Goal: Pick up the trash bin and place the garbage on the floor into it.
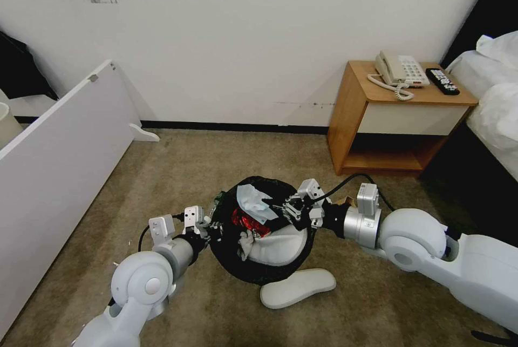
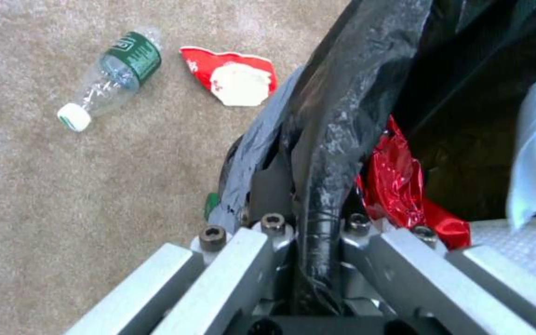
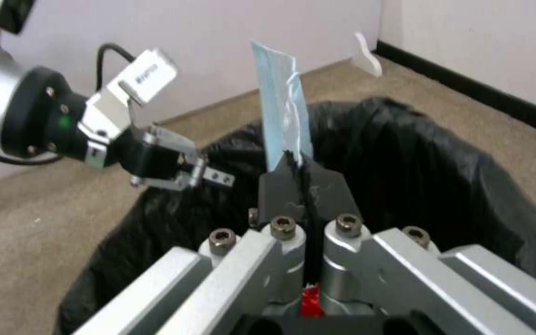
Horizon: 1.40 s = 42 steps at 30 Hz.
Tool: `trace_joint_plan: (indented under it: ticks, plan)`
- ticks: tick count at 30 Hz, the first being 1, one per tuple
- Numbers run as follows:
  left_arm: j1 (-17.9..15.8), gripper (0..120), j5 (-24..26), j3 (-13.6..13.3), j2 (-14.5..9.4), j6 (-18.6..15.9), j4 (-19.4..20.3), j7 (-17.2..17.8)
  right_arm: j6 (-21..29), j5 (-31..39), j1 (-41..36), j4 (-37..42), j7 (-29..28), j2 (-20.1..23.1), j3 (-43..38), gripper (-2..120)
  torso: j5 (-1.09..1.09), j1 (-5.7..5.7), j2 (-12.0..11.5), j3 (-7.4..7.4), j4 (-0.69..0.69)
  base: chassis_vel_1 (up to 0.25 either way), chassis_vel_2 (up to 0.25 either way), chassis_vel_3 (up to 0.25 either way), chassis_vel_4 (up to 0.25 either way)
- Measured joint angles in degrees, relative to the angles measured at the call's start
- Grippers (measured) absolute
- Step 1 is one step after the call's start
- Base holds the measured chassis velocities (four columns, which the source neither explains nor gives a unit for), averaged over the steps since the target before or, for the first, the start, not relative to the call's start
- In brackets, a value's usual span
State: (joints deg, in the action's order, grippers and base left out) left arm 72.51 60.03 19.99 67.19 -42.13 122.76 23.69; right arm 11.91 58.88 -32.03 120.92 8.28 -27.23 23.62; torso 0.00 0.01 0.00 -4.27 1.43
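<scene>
At lower centre of the head view, the left gripper (image 1: 208, 224) is pinching the trash bin (image 1: 253, 277) rim while the right gripper (image 1: 292, 208), pinching a pale blue face mask, should be parting its jaws only over the opening.

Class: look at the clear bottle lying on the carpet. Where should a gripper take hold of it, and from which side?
Grip the bottle across its green-labelled middle, coming down from above. It lies flat on the carpet, so the round body offers two opposite sides there; the white cap end is narrower and probably slips.
</scene>
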Motion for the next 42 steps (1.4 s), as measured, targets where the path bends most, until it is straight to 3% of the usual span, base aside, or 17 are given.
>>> trace_joint_plan:
  ticks: [7,12,23,31,33,38,41,42]
  plan:
    - [0.4,1,0.0,0.3,0.2,0.0,0.2,0.0,-0.3,-0.6,-0.5,-1.2,0.4,0.3,0.2,1,0.00,0.00,0.0,0.00,0.00,0.000,0.000,0.000,0.000]
    - [1.3,1,0.1,0.8,0.0,0.0,1.1,-0.1,-0.6,-1.0,-1.2,-1.9,0.4,0.6,0.2,12,0.00,0.00,0.0,0.00,0.00,0.000,0.000,0.000,0.000]
    - [3.5,1,0.5,1.6,-0.4,0.0,2.6,-0.1,-0.7,-1.4,-1.2,-2.8,0.0,0.3,0.2,16,0.00,0.00,0.0,0.00,0.00,0.000,0.000,0.000,0.000]
    - [4.6,1,0.7,1.8,-0.5,0.0,3.3,-0.1,-0.7,-1.4,-1.0,-3.1,-1.1,-0.2,0.5,44,0.00,0.00,0.0,0.00,0.00,0.000,0.000,0.000,0.000]
    - [4.7,1,0.7,1.8,-0.5,0.0,3.3,-0.1,-0.7,-1.4,-1.0,-3.0,-1.3,-0.2,0.5,45,0.00,0.00,0.0,0.00,0.00,0.000,0.000,0.000,0.000]
    - [4.7,1,0.4,2.0,-0.3,0.0,2.3,-0.1,-0.7,-0.9,-1.1,-0.8,-2.6,0.7,-0.8,72,0.00,0.00,0.0,0.00,0.00,0.000,0.000,0.000,0.000]
    - [4.6,1,0.0,2.0,-0.2,0.0,1.8,-0.1,-0.7,-0.6,-1.3,-0.1,-2.9,1.2,-1.4,76,0.00,0.00,0.0,0.00,0.00,0.000,0.000,0.000,0.000]
    - [4.5,1,-0.7,2.1,-0.1,0.0,0.9,-0.1,-0.7,-0.2,-1.8,1.1,-3.2,2.2,-2.8,84,0.00,0.00,0.0,0.00,0.00,0.000,0.000,0.000,0.000]
